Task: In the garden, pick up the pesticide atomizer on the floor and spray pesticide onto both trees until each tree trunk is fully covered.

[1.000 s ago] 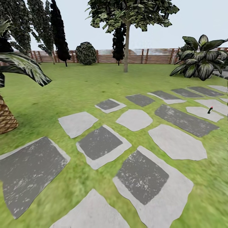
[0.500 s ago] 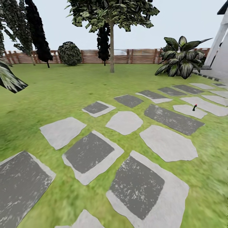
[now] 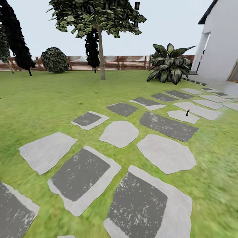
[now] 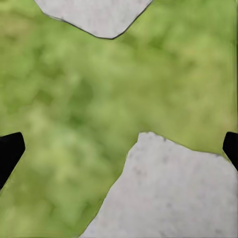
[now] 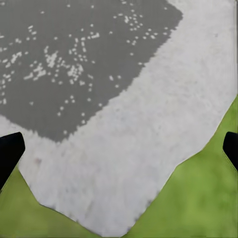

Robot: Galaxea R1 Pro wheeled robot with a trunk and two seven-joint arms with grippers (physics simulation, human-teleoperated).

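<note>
On a far pale stepping stone [image 3: 182, 116], pesticide atomizer [image 3: 187, 112] upright, open grass [image 3: 39, 99] around, both grippers spread apart.

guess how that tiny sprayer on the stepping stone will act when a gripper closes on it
The sprayer stands slim, slightly leaning, on a pale stepping stone, so a nudge would probably tip it. It looks much smaller than the stone, so likely light. Its surface is too small to judge for slipperiness.

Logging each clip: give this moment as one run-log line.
phase: approach | target: tiny dark red-tipped pesticide atomizer upright on pale stepping stone | tall grey-brown-trunked tree by fence | both jaws open, empty
</note>
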